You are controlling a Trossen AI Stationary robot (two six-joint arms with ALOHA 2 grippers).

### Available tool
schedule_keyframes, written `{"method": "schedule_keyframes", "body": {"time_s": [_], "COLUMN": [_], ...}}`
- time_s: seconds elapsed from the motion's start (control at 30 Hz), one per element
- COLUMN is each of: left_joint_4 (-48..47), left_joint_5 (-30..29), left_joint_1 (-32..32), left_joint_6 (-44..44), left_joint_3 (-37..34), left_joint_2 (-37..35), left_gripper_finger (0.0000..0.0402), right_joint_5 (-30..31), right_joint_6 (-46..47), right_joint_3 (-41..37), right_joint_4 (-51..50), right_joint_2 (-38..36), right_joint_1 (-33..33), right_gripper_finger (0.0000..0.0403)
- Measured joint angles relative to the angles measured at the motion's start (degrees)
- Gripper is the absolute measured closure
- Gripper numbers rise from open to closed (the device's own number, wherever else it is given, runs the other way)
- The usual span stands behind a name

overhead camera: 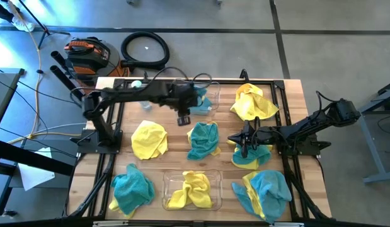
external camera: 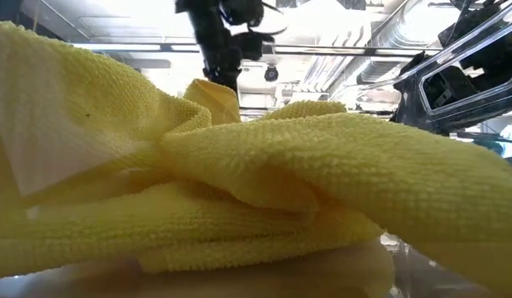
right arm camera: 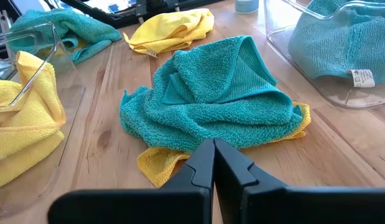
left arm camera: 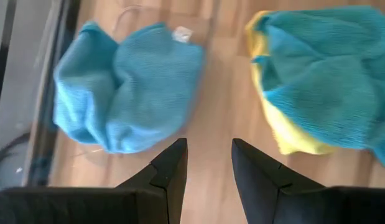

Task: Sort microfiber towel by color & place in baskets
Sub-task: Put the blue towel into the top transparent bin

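Observation:
My left gripper (overhead camera: 183,118) (left arm camera: 208,152) hangs open above bare wood, with nothing between its fingers. It is between the far clear basket (overhead camera: 210,106), where a teal towel (left arm camera: 127,93) lies, and a teal towel on top of a yellow one (overhead camera: 204,140) (left arm camera: 323,74) at mid-table. The near basket (overhead camera: 169,197) holds yellow towels (overhead camera: 193,189) (external camera: 264,190). My right gripper (overhead camera: 245,142) (right arm camera: 212,149) waits shut at right-middle, pointing at the teal-on-yellow pile (right arm camera: 223,99).
Loose towels lie around the table: yellow (overhead camera: 149,139) at left-middle, yellow (overhead camera: 252,104) at far right, teal (overhead camera: 131,188) at near left, teal on yellow (overhead camera: 267,192) at near right, and another (overhead camera: 250,157) under my right arm. A small bottle (overhead camera: 137,83) stands at the far left.

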Motion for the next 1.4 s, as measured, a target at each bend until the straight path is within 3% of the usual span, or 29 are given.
{"method": "schedule_keyframes", "body": {"time_s": [0.33, 0.67, 1.2, 1.3, 1.4], "left_joint_4": [16.6, 24.8, 42.5, 43.6, 43.9], "left_joint_5": [-1.8, -10.0, -15.2, -15.9, -17.5], "left_joint_1": [-7.5, -15.7, -25.3, -26.1, -26.4], "left_joint_6": [-11.1, -17.5, -21.4, -20.9, -20.1], "left_joint_3": [-25.9, -42.4, -65.7, -67.8, -68.5], "left_joint_2": [-23.3, -42.9, -54.7, -56.4, -58.2], "left_gripper_finger": [0.0287, 0.0287, 0.0287, 0.0287, 0.0287], "right_joint_5": [0.0, 0.0, 1.7, 1.1, 0.2], "right_joint_6": [-0.1, -0.1, 2.7, 0.8, -1.5], "right_joint_3": [0.0, 0.0, 1.7, 6.3, 14.4], "right_joint_4": [0.0, 0.0, 1.3, -3.1, -16.8], "right_joint_2": [0.0, 0.0, -0.1, -0.1, -0.1], "right_joint_1": [0.0, 0.0, 0.0, 0.0, 0.0], "right_gripper_finger": [0.0402, 0.0402, 0.0402, 0.0402, 0.0402]}}
